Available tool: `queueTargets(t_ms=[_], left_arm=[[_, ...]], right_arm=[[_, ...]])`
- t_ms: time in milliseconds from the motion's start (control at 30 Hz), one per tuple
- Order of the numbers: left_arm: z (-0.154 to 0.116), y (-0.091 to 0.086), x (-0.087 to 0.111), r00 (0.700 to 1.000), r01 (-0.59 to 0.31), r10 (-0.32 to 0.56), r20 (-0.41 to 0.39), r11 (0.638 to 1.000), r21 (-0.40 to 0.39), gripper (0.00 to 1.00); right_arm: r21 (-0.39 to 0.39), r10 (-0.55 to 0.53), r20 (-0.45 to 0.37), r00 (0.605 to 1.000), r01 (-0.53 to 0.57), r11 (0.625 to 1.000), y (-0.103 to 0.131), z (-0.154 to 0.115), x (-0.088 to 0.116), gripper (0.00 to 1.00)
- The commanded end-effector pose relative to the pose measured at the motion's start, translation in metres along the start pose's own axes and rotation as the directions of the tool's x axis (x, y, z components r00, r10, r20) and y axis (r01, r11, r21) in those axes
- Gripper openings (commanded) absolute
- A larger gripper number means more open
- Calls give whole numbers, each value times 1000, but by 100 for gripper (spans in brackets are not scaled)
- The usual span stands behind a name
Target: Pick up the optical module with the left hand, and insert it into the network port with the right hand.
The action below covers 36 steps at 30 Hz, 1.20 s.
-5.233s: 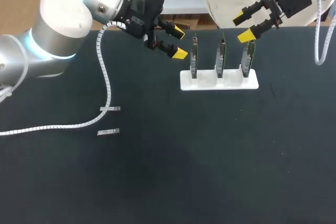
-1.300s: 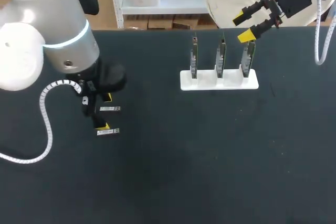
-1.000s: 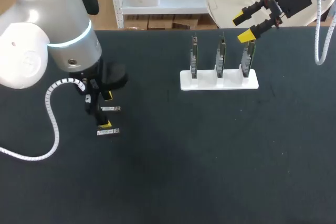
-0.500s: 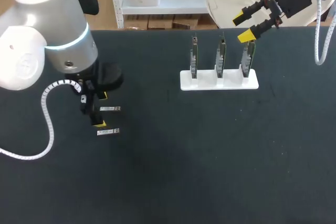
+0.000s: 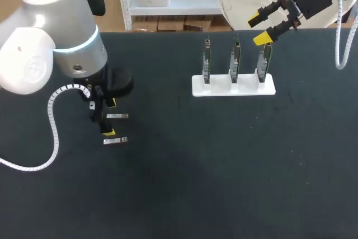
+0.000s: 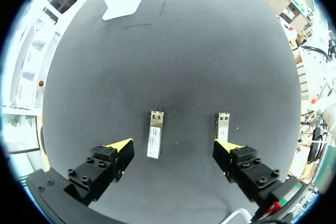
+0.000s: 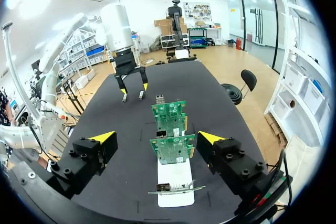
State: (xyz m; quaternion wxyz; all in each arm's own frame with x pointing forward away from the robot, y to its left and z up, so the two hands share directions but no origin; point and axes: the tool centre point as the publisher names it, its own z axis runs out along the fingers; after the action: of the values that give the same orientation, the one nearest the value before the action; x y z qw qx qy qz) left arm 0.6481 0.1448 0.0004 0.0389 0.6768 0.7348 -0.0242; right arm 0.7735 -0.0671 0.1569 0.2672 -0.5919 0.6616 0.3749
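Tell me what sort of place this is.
Probably a robotics lab bench for practising network hardware assembly: a black table holds a white stand with three upright circuit boards, and two small metal modules lie under the left arm.

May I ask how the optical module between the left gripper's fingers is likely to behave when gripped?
The optical module looks like a small rigid metal bar, so it is probably stiff and light. Lying flat, it should not roll, though its smooth sides might slip in the left gripper.
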Motion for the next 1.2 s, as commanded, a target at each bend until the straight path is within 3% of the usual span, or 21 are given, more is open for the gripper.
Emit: queueTargets(t_ms=[33,1200], left_arm=[[3,4,-6,999,-40,40,-22,999,-6,100],[11,8,2,1000,22,-22,-16,1000,-7,100]], right_arm=[[4,0,-1,1000,0,1000,1,0,0,100],[4,0,-1,1000,0,1000,1,0,0,100]])
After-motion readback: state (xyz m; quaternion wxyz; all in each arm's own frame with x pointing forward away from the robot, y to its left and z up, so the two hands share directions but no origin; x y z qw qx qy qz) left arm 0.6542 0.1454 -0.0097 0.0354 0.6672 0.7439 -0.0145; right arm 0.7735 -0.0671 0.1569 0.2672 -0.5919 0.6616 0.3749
